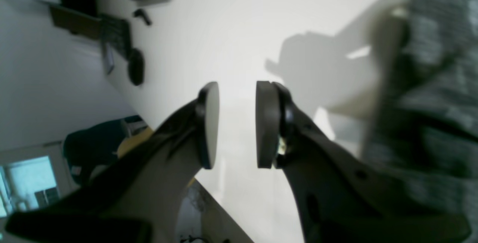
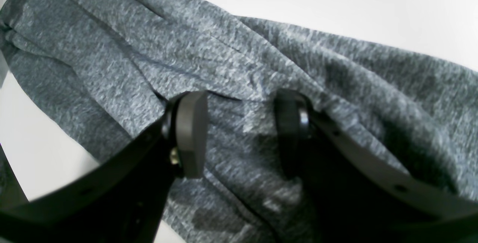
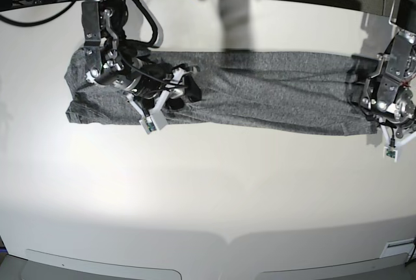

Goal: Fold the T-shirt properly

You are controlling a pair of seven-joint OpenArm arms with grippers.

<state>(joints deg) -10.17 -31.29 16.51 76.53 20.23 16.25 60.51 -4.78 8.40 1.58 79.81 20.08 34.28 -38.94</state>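
Across my white bench (image 3: 208,195) the heather-grey T-shirt (image 3: 260,95) lies in a long creased band, no print or label readable. Right pincer (image 2: 241,134) gapes over its folds; left pincer (image 1: 237,123) stands open, gripping nothing.

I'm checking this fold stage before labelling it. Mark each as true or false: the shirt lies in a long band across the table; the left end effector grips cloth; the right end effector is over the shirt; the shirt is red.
1. The T-shirt lies in a long band across the table. True.
2. The left end effector grips cloth. False: its jaws stand apart with nothing between them.
3. The right end effector is over the shirt. True.
4. The shirt is red. False: it is heather grey.
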